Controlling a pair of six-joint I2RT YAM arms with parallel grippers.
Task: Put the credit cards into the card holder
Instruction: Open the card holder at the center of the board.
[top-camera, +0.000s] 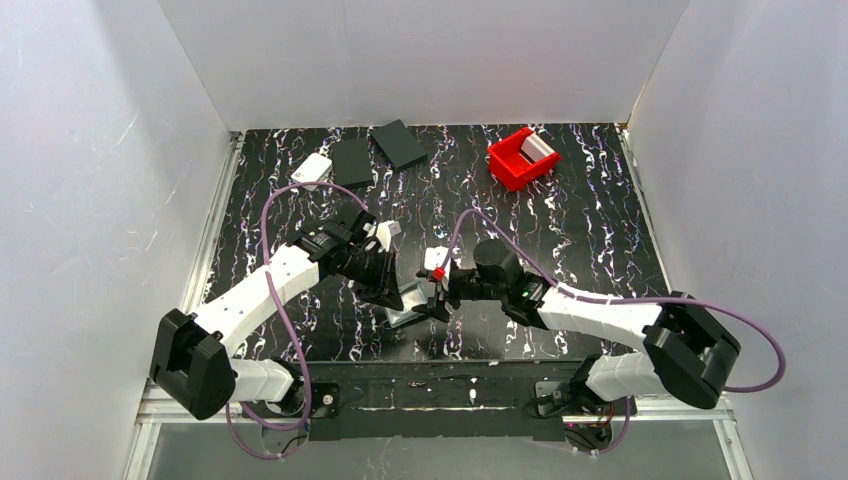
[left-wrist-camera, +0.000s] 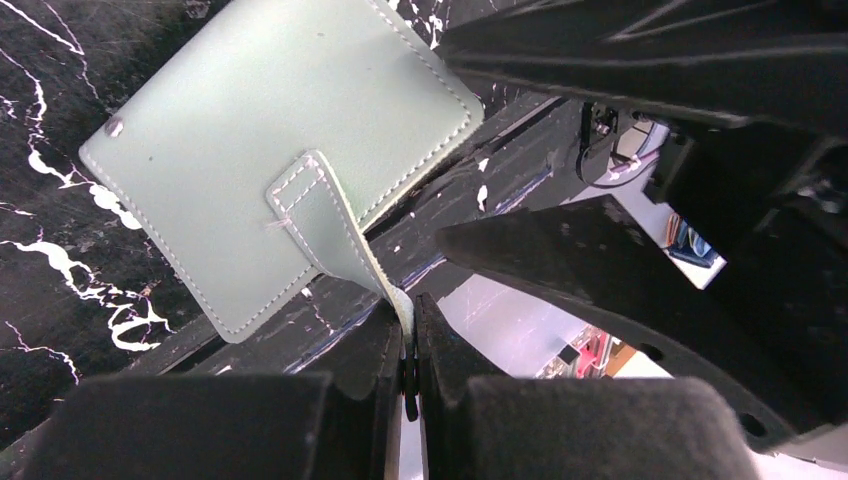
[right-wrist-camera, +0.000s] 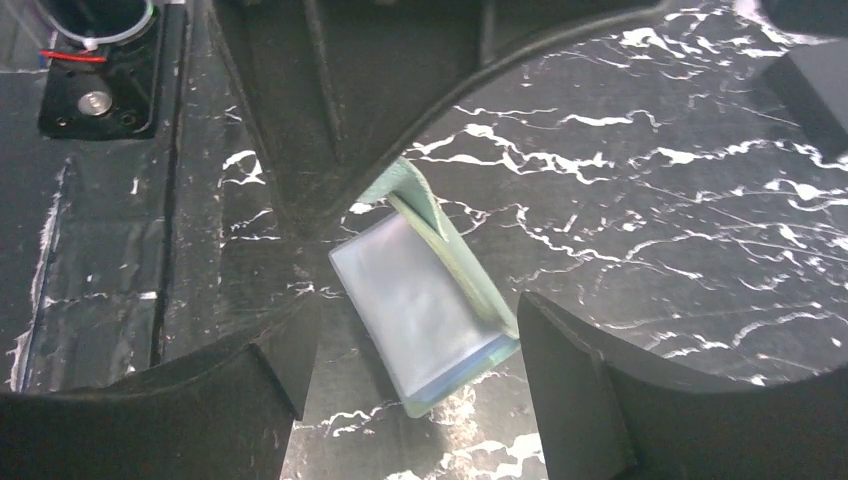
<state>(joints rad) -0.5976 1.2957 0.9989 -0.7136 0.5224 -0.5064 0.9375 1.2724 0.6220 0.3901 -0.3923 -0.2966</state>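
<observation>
Plainly sage-green card holder (left-wrist-camera: 270, 130), stitched edges, clear pockets (right-wrist-camera: 415, 305)

We see a red bin (top-camera: 510, 170) far right, two black flat rectangles (top-camera: 352, 161) (top-camera: 399, 144) side by side, and a white box (top-camera: 312, 169) just left of them.

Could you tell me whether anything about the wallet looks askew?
Yes. The wallet is not lying flat and shut: the left pincer is shut on only its strap, which bends up off it, and the right wrist view shows it propped half open, clear pocket exposed, between the fingers of the open right pincer.
</observation>
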